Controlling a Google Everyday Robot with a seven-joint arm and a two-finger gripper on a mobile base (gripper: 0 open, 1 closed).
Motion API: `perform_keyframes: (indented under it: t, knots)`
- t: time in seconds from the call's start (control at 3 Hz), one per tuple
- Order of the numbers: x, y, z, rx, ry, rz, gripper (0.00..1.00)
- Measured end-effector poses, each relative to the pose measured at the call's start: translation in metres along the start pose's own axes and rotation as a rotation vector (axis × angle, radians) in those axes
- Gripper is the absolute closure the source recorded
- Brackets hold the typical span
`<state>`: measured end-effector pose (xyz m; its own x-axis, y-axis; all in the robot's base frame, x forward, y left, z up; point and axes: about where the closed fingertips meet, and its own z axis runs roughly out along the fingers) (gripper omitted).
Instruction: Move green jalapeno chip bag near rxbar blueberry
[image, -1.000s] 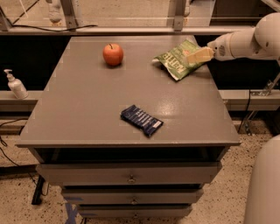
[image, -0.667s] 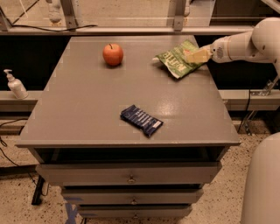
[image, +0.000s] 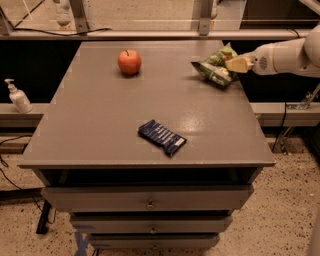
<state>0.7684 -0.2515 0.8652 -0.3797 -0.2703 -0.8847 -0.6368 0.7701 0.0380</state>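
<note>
The gripper (image: 239, 64) is hovering over the far right corner of the table (image: 100, 125), its fingers clamping the right edge of the green jalapeno chip bag (image: 215, 70), which is lying well apart from the rxbar blueberry (image: 161, 137) near the front edge. The grasp step seems to be finishing. The next move is calling for carrying the bag forward and left, then setting it down just beside the bar without nudging it.

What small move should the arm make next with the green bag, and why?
Probably lift it off the table: the claw is at the green jalapeno chip bag in the far corner, while the rxbar blueberry lies apart, near the front edge.
</note>
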Motion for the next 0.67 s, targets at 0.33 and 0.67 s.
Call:
perform_keyframes:
  t: [0.33, 0.67]
  knots:
    - [-0.019, 0.038, -0.038, -0.050, -0.009, -0.049, 1.00]
    - [-0.032, 0.096, -0.069, -0.155, 0.020, -0.116, 1.00]
